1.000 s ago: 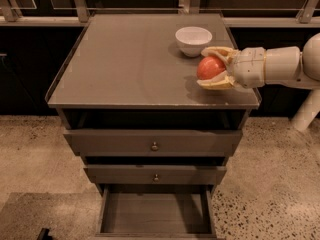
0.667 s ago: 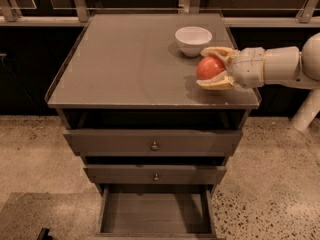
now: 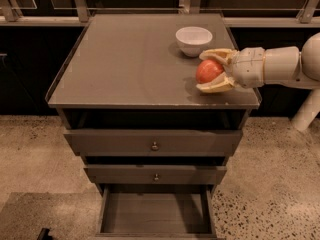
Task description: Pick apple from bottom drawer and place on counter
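Note:
The red-orange apple (image 3: 208, 70) is at the right front of the counter (image 3: 130, 59), between the two fingers of my gripper (image 3: 210, 70). The gripper reaches in from the right on a white arm, with one finger (image 3: 216, 54) behind the apple and one (image 3: 215, 87) in front of it. The fingers sit around the apple; I cannot tell whether the apple rests on the counter. The bottom drawer (image 3: 156, 213) is pulled open below and shows only its bare floor.
A white bowl (image 3: 193, 40) stands on the counter just behind the apple and gripper. Two knobbed drawers (image 3: 154, 145) above the bottom one are slightly out. A railing runs along the back. Speckled floor surrounds the cabinet.

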`<state>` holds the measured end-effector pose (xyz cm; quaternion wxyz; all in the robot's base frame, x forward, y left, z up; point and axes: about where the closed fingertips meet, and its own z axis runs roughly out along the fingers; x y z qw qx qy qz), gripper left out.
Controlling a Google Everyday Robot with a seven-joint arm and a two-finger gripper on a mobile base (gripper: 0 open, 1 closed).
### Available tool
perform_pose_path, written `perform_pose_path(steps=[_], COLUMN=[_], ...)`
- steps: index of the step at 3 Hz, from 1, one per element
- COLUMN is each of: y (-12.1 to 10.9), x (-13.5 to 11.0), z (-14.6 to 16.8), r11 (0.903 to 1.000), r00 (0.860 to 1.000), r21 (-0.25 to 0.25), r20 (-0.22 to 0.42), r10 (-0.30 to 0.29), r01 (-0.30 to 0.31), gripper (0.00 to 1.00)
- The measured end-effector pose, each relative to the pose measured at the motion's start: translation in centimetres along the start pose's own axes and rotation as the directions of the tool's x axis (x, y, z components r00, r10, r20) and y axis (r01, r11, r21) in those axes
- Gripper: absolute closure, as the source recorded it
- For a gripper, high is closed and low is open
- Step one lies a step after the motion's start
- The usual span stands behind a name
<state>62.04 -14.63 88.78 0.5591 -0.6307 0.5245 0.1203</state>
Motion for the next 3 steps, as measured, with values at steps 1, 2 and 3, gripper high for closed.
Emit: perform_pose_path(steps=[1, 2, 3], y=[0.0, 0.0, 0.0], x=[0.0, 0.0, 0.0], z=[0.0, 0.01, 0.01], r11=[1.0, 1.0, 1.0], r00=[1.0, 1.0, 1.0], r21=[0.0, 0.0, 0.0], r20=[0.0, 0.0, 0.0], r10=[0.0, 0.0, 0.0], r01=[0.0, 0.0, 0.0], gripper=[0.11, 0.0, 0.0])
